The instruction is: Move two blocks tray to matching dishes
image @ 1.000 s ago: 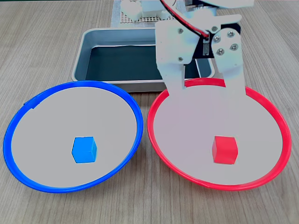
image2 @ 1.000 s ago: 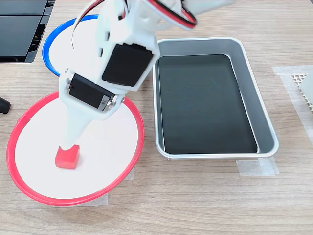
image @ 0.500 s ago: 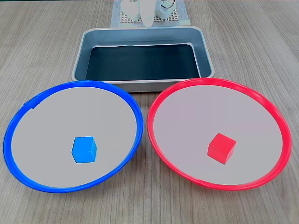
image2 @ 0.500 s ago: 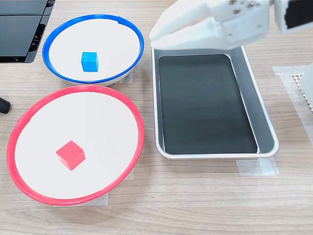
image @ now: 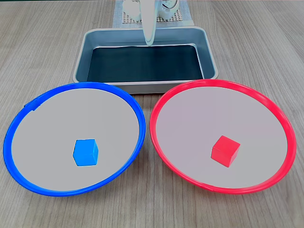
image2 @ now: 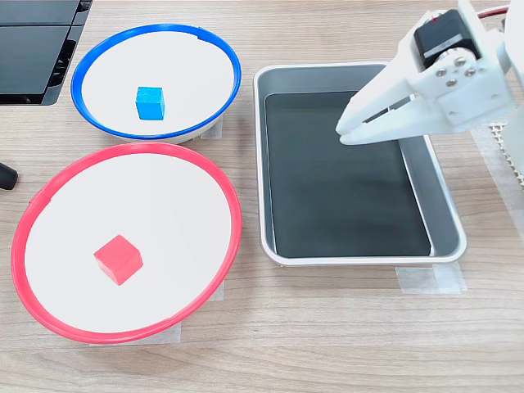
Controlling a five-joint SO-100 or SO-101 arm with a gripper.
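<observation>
Fingers (image2: 360, 110) of the gripper (image2: 354, 131) hang over the tray (image2: 446, 217), pointing left in that fixed view, and they grip nothing; the two tips lie close together with no more than a thin slit between them, so I read them as nearly closed, though the angle makes that hard to be sure of; in the other fixed view a single pale finger (image: 149, 28) dips in from the far edge above the tray's (image: 142, 86) far wall.

Both cubes are already out of the tray; the blue block (image: 86, 152) sits a little near of centre in the blue-rimmed dish (image: 71, 86), on the left of that view, and the red block (image: 225, 150) sits tilted on a corner-ish angle in the red-rimmed dish (image: 223, 83), on the right; the same shows from the other side, with the blue block (image2: 150, 103) in the far blue dish (image2: 155, 31) and the red block (image2: 118, 259) in the near red dish (image2: 123, 151); each colour matches its rim, and the tray's dark bottom holds no block.

My judgement is that the sorting is done and the step in hand is the arm's retreat; the next move calls only for drawing the arm clear toward its base, well apart from both dishes, without brushing the tray wall.
</observation>
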